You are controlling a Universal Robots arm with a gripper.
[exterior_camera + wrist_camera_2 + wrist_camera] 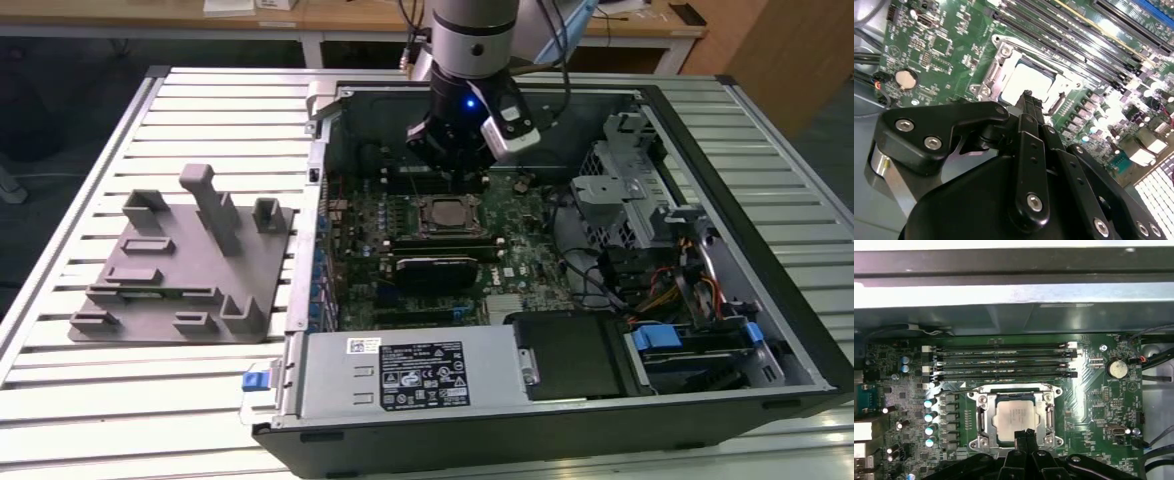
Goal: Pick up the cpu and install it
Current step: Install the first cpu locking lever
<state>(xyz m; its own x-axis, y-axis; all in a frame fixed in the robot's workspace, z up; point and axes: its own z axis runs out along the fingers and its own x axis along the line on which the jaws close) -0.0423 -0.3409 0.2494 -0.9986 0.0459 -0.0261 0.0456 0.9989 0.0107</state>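
A slatted metal table (200, 110) carries an open computer case (787, 330), and wooden benches stand in the room behind it. On the exterior view's left, just beside the case, lies a grey fixture plate (174, 270) with upright posts. The arm (474, 40) reaches down into the far half of the case, over the green motherboard (1094, 405). The cpu (1016, 415) lies flat in its socket near the middle of the board, silver top up, framed by the metal socket bracket (979, 400); in both wrist views it sits beside the rows of memory slots (1004, 360), with a round coin battery (1117, 368) well apart from it. The pincer (1024, 434) hangs at the edge of the cpu, its fingertips (1027, 97) drawn together, narrow, with nothing between them. A silver power supply (400, 370) fills the near corner of the case.
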